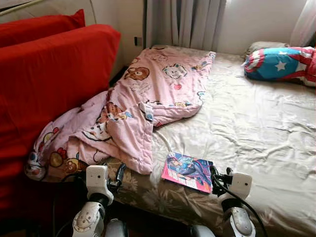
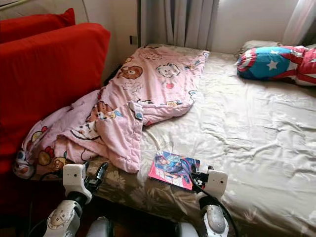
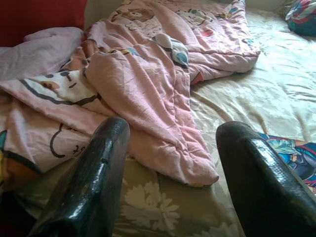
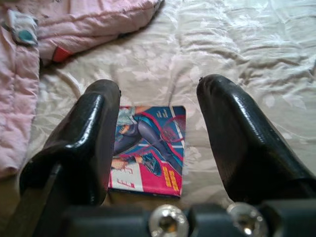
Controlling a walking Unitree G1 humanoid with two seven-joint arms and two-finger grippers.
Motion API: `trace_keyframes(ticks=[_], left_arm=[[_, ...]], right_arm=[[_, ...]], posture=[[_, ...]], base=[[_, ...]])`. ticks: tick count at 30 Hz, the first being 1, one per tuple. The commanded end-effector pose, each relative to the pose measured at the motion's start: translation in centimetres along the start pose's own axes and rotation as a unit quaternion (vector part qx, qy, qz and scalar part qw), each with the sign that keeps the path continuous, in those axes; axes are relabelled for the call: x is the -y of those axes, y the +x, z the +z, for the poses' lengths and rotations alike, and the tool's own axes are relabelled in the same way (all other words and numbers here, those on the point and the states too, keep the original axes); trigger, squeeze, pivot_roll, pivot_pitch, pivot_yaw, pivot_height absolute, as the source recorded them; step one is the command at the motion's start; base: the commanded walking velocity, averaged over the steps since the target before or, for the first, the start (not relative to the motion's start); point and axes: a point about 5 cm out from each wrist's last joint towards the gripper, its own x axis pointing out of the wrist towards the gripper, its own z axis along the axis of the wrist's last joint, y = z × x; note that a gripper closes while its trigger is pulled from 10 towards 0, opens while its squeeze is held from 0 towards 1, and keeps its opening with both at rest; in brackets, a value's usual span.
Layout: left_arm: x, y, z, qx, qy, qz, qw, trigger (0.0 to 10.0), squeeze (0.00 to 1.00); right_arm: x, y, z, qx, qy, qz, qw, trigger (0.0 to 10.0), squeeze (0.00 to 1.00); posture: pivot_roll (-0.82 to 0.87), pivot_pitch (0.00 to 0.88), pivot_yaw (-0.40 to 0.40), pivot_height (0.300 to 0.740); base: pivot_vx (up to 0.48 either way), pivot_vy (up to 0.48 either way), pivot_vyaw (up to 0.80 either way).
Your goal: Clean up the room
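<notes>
A crumpled pink cartoon quilt (image 1: 143, 94) lies across the left side of the bed, one end hanging off the front left corner. A colourful magazine (image 1: 187, 172) lies flat on the beige sheet (image 1: 256, 128) near the front edge. My right gripper (image 1: 214, 176) hovers at the magazine's near right corner. Its fingers (image 4: 94, 133) are open, and the magazine (image 4: 148, 153) lies beyond and below them. My left gripper (image 1: 120, 173) is open at the bed's front edge, just short of the quilt's lower fold (image 3: 148, 98).
A red cushioned sofa back (image 1: 49, 74) stands tight against the bed's left side. A blue and red star pillow (image 1: 279, 63) lies at the far right. Grey curtains (image 1: 187, 22) hang behind the bed. The sheet's right half is bare.
</notes>
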Motion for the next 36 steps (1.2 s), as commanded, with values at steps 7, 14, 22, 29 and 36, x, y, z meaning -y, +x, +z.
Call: trace_keyframes(ticks=[7, 14, 22, 29, 36], left_arm=[[0.18, 0.07, 0.11, -0.003, 0.003, -0.006, 1.000, 10.0, 0.00], [0.32, 0.06, 0.19, -0.001, 0.000, -0.011, 1.000, 10.0, 0.00], [0.27, 0.07, 0.22, -0.002, 0.001, -0.012, 1.000, 10.0, 0.00], [0.28, 0.03, 0.19, -0.002, 0.001, -0.013, 1.000, 10.0, 0.00], [0.14, -0.01, 0.19, -0.003, 0.004, -0.012, 1.000, 10.0, 0.00]], right_arm=[[-0.11, -0.21, -0.42, -0.005, 0.006, 0.005, 1.000, 10.0, 0.00], [-0.30, -0.26, -0.64, -0.013, 0.005, 0.013, 1.000, 10.0, 0.00], [-0.46, -0.24, -0.84, -0.021, 0.005, 0.016, 1.000, 10.0, 0.00], [-0.55, -0.27, -0.77, -0.014, 0.011, 0.018, 1.000, 10.0, 0.00], [-0.57, -0.31, -0.86, -0.016, 0.009, 0.017, 1.000, 10.0, 0.00]], posture=[[-0.02, 0.047, -0.026, 0.631], [-0.02, 0.046, -0.026, 0.631], [-0.02, 0.047, -0.026, 0.631], [-0.02, 0.048, -0.024, 0.611], [-0.02, 0.048, -0.021, 0.611]], base=[[0.000, 0.000, 0.00], [0.000, 0.000, 0.00], [0.000, 0.000, 0.00], [0.000, 0.000, 0.00], [0.000, 0.000, 0.00]])
